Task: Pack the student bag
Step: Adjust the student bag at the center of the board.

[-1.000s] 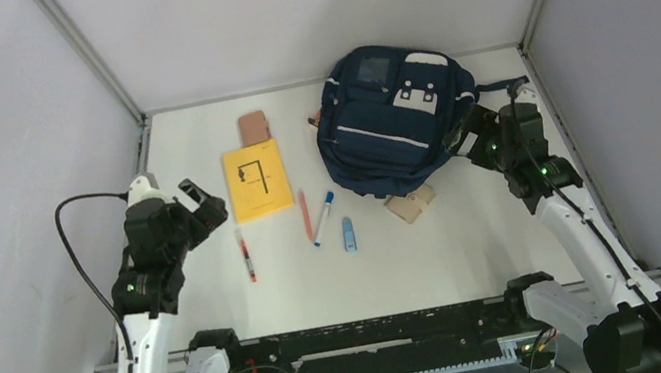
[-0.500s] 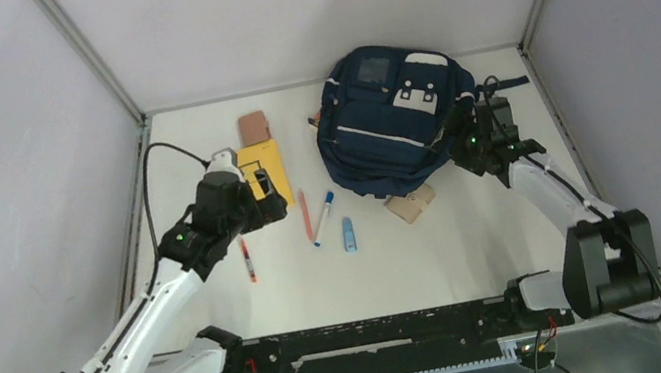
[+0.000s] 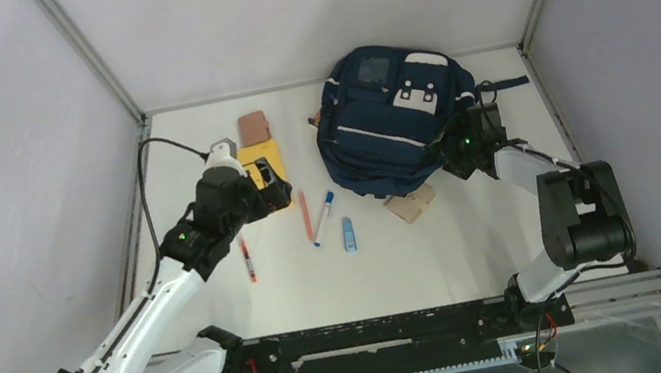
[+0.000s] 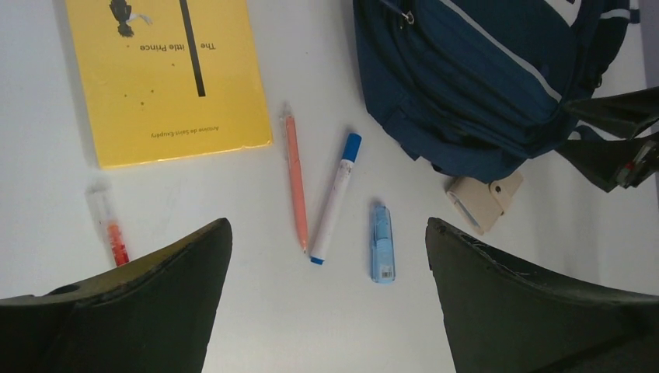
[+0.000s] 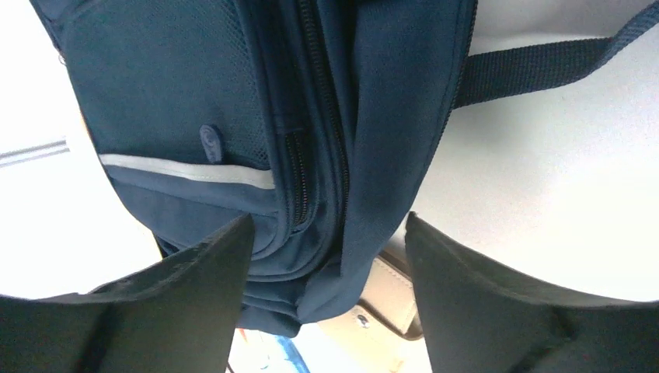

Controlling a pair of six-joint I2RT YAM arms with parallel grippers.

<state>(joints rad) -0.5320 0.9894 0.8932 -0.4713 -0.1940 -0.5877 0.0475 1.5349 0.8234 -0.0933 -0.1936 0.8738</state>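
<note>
The student bag (image 3: pixel 393 120) lies flat at the far right of the table (image 3: pixel 458 246), its long axis running far-to-near. The right gripper (image 5: pixel 328 221) is nearer, at the bag's near right corner. Its fingers are apart, and its wrist view shows the zippered side between them; contact cannot be determined. The left gripper (image 4: pixel 328 225), fingers wide apart, hangs above the orange pen (image 4: pixel 294 186), the bag to its right. Only the overhead view shows the whole bag.

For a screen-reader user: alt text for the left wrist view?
The open left tool hovers over an orange pen, a blue-capped marker and a small blue tube, between a yellow book and the navy student bag.
</note>
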